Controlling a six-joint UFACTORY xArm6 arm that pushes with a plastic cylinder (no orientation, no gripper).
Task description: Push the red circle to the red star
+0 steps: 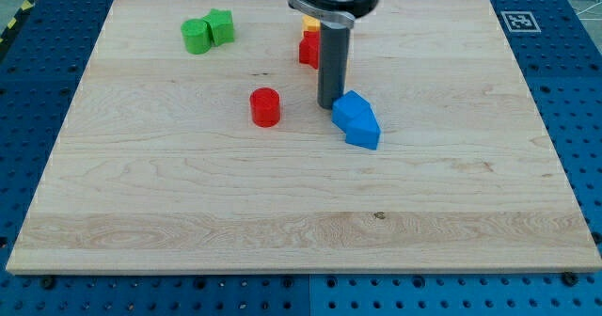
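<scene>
Several small coloured blocks lie on the pale wooden desk [188, 213], which rests on a blue perforated base [38, 81]. My end effector is only a straight dark rod with no jaws, so it has hold of nothing; my tip [330, 106] stands on the board near its middle, just at the upper left edge of the blue angular block [356, 120], seemingly touching it or nearly so. The red circle, a short red cylinder [265, 106], sits to the view's left of my tip, apart from it, with bare wood between. The red star block [308, 49] is toward the view's top, partly hidden behind the rod, so its shape is hard to make out; a yellow block [309, 22] sits just above it, also partly covered. The red circle lies below and left of that red block, well apart. Two green blocks [208, 30] touch each other near the view's top left. A black-and-white marker tag [517, 21] is at the top right corner.
</scene>
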